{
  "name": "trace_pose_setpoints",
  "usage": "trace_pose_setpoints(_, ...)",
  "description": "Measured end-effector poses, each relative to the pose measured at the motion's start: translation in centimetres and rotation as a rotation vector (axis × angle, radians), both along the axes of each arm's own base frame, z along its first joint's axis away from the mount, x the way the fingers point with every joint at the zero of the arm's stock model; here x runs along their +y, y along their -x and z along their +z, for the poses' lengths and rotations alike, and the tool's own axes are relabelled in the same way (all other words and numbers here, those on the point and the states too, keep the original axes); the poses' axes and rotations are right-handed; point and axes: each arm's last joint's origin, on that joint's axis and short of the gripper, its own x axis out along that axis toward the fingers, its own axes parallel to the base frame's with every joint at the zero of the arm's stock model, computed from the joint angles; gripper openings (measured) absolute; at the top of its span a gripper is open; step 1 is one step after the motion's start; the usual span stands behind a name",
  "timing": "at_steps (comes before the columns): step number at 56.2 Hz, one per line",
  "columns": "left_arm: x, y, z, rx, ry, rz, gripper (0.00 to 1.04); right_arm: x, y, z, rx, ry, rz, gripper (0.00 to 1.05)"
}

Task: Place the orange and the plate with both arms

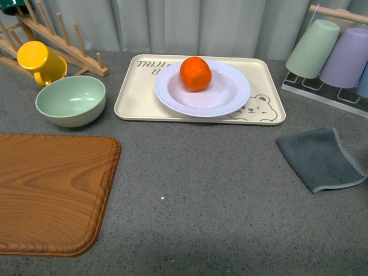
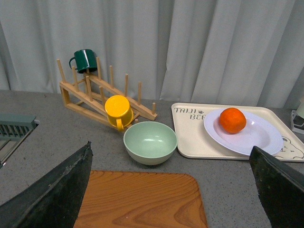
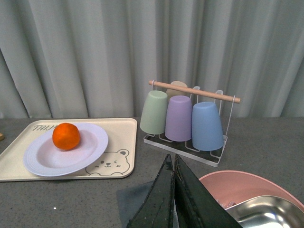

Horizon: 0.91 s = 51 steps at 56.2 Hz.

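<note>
The orange [image 1: 195,73] lies in the white plate [image 1: 230,95], which sits on the beige bear tray [image 1: 131,98] at the back of the table. Both also show in the left wrist view, orange [image 2: 232,120] on plate [image 2: 256,137], and in the right wrist view, orange [image 3: 66,136] on plate [image 3: 90,147]. Of my arms, only the tip of the right gripper shows in the front view. My left gripper [image 2: 171,190] is open and empty, above the wooden board, well short of the tray. My right gripper [image 3: 172,164] is shut and empty, above the grey cloth, to the right of the tray.
A pale green bowl [image 1: 71,100], a yellow mug [image 1: 40,61] and a wooden rack [image 1: 57,40] stand at the left. A wooden board [image 1: 52,190] lies front left, a grey cloth [image 1: 322,158] at the right. A cup rack [image 3: 185,118] and pink and steel bowls [image 3: 247,197] are further right.
</note>
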Motion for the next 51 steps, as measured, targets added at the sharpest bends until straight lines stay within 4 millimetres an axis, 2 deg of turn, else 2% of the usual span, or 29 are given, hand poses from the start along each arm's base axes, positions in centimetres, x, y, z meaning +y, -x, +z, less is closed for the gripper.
trace_pose_setpoints(28, 0.0, 0.0, 0.0, 0.0, 0.0, 0.0, 0.98, 0.0, 0.9, -0.1, -0.001, 0.0, 0.0, 0.01)
trace_pose_setpoints(35, 0.0, 0.0, 0.0, 0.0, 0.0, 0.001, 0.98, 0.0, 1.9, -0.3, 0.009, 0.0, 0.002, 0.01)
trace_pose_setpoints(46, 0.0, 0.0, 0.0, 0.0, 0.0, 0.0, 0.98, 0.0, 2.0, -0.3, 0.005, 0.0, 0.002, 0.01)
trace_pose_setpoints(51, 0.0, 0.0, 0.0, -0.001, 0.0, 0.001, 0.98, 0.0, 2.0, -0.3, 0.004, 0.001, 0.002, 0.18)
